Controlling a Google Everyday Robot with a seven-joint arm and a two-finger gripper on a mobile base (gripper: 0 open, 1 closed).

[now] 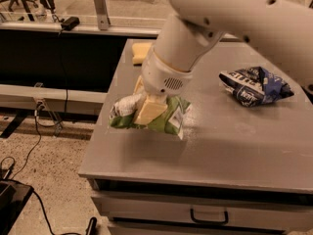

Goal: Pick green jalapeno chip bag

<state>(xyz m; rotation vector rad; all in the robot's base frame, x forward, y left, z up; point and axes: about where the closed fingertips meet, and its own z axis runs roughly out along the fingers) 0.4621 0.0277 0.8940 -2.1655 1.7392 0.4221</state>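
The green jalapeno chip bag [168, 120], light green with a white crumpled end at its left, is at the left part of the grey table [234, 151]. My gripper [146, 112] comes down from the big white arm and is shut on the bag's middle. One pale finger [150, 107] lies across the front of the bag. The bag seems to hang slightly above the tabletop. The other finger is hidden behind the bag and wrist.
A dark blue-and-white snack bag [255, 85] lies at the right of the table. A pale yellow sponge block [142, 51] sits at the back left corner. A drawer with a handle [209, 216] is below the front edge. Cables run over the floor at the left.
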